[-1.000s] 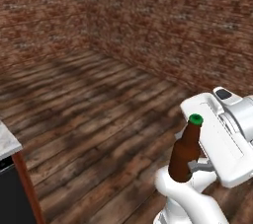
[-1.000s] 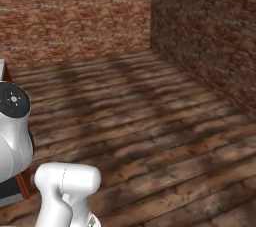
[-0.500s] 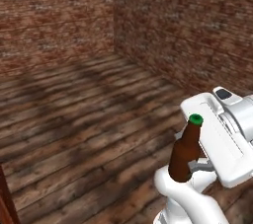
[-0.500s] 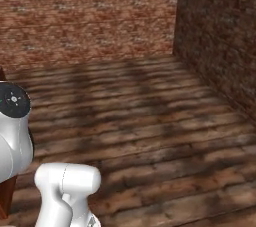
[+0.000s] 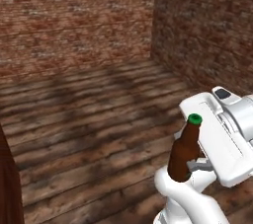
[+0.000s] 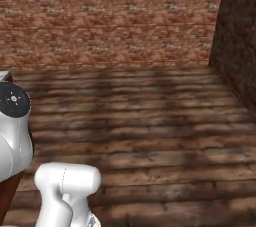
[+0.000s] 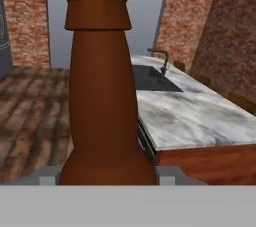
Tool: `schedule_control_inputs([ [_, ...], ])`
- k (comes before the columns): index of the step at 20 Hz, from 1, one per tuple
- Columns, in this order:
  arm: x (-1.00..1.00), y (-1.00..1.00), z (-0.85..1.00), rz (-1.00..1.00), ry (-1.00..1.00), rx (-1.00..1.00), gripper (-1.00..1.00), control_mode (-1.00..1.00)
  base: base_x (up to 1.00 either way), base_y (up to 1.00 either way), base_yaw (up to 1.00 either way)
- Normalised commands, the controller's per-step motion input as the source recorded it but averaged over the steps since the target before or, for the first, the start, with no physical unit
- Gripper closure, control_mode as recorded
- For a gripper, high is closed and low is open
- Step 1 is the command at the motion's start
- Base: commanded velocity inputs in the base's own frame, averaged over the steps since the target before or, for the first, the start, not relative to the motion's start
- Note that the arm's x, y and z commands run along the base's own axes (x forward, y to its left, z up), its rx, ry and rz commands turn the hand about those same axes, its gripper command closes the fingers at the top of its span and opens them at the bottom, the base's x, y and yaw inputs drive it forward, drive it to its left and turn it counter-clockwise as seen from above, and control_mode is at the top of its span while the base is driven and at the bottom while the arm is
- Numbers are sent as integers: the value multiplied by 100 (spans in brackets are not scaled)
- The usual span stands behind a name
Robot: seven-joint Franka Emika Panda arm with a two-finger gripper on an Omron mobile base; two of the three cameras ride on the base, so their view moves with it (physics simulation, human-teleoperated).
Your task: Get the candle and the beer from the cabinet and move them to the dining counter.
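Left base view: brick walls (image 5: 74,20) across top of frame, meeting at a corner upper right; plank floor (image 5: 89,134) over middle and lower left. Hand view: dining surface (image 7: 200,116) at right of frame, marble top, black sink (image 7: 150,78) and faucet (image 7: 161,61) at far end, wooden side below. Beer (image 5: 184,150) at lower right of left base view, upright, brown glass, green cap on top; in hand view, centre frame, base between the fingertips (image 7: 172,177). Claw (image 5: 190,168) partly open, clamped on the bottle's lower body, held clear of the floor.
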Motion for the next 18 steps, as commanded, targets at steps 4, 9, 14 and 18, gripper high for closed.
schedule_control_inputs([
  [4, 0, 0, 0, 0, 0, 0, 100, 100, 100, -11, 37],
  [9, 0, 0, 0, 0, 0, 0, 100, 100, 100, -14, 38],
  [14, 0, 0, 0, 0, 0, 0, 100, 100, 100, -22, 38],
  [18, 0, 0, 0, 0, 0, 0, 100, 100, 100, -25, 39],
])
